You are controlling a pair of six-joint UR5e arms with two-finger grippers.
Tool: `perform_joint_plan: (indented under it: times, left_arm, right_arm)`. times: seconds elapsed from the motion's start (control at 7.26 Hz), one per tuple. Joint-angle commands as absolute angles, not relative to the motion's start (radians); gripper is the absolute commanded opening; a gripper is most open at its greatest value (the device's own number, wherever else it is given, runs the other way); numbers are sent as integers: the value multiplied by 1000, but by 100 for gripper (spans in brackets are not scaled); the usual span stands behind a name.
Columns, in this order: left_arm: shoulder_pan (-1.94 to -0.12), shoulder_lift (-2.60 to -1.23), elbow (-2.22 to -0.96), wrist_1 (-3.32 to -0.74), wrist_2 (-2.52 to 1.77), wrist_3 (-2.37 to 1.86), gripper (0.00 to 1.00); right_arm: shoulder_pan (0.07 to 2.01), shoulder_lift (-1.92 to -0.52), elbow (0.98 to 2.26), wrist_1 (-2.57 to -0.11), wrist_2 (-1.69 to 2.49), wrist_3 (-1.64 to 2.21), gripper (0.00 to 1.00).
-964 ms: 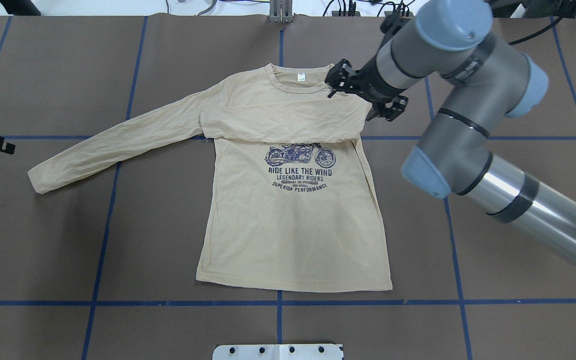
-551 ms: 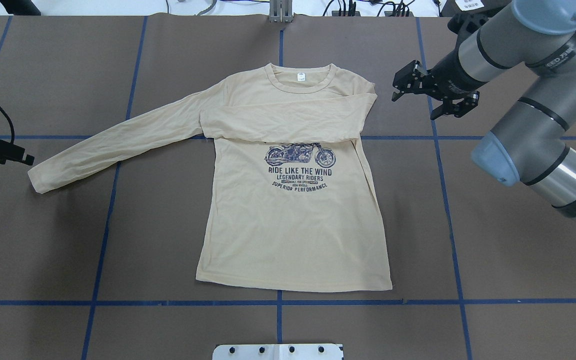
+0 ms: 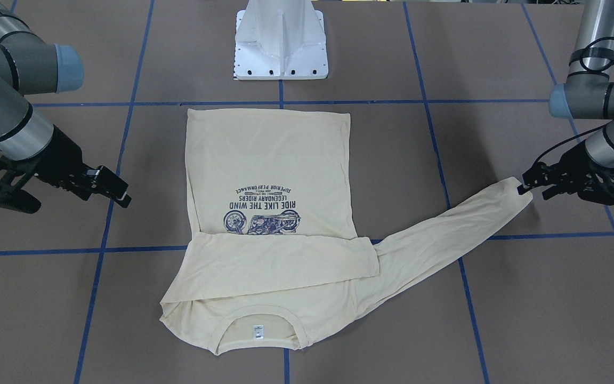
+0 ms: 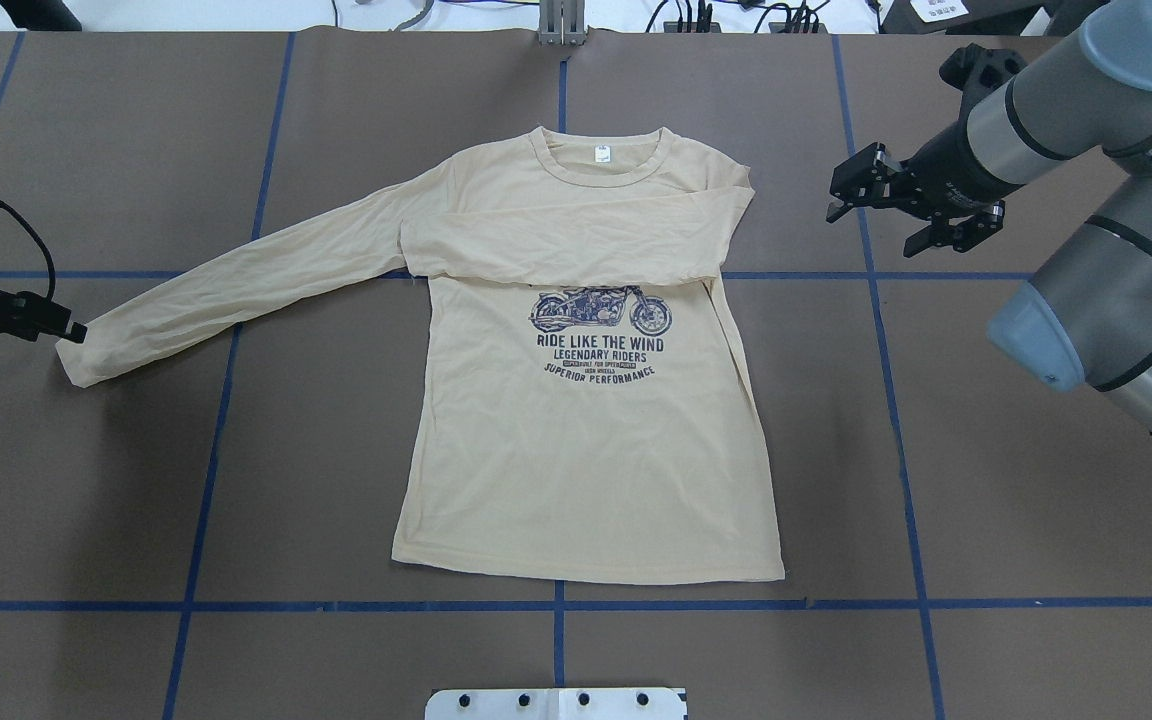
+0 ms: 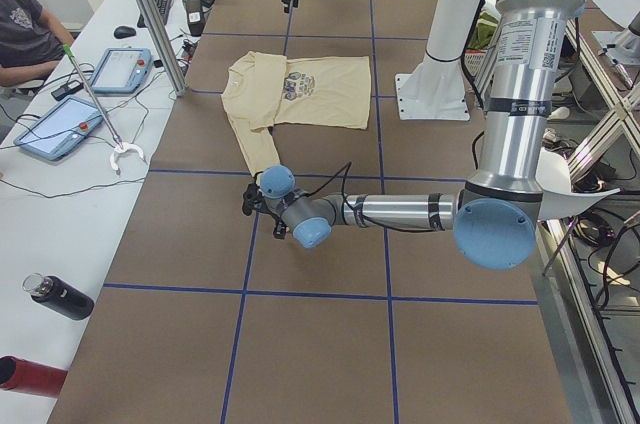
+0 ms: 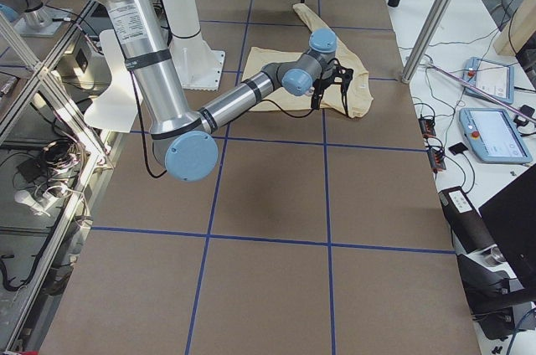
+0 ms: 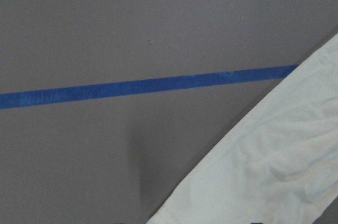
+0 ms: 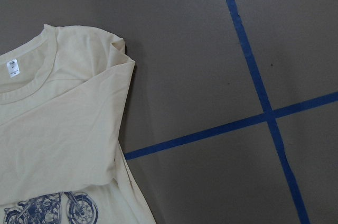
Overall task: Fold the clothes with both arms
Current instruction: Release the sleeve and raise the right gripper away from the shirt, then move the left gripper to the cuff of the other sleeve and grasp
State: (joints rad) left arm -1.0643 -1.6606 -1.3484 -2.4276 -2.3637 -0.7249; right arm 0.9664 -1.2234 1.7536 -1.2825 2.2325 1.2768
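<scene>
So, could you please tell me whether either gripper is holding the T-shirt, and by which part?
The right gripper is open, holding nothing. The left gripper is at the outstretched sleeve cuff of the T-shirt; it is still closing and does not grip yet.

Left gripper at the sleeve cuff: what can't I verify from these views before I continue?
1. How far the black left gripper reaches over the cuff of the pale cream-yellow long-sleeved T-shirt: too small in the front-facing view, partly cut by the overhead view's left edge, and the left wrist view shows only cloth, no fingers.
2. Any print above the navy motorcycle: covered by the folded-over sleeve.
3. Small white neck label text: too small everywhere.
</scene>
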Motion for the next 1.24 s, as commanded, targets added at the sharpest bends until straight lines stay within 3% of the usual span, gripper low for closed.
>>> perform_joint_plan:
  times: [0.0,1.1]
  left_arm:
    - [-1063,-1680,-1324,-2428,-2362,-724,64]
    - [-1062,-1684,-1301,-2428,-2359,-723,51]
  right_arm:
    - [966,-1235,1763,-1282,2229,1275,100]
    - [966,-1235,1761,-1282,2227,1275,100]
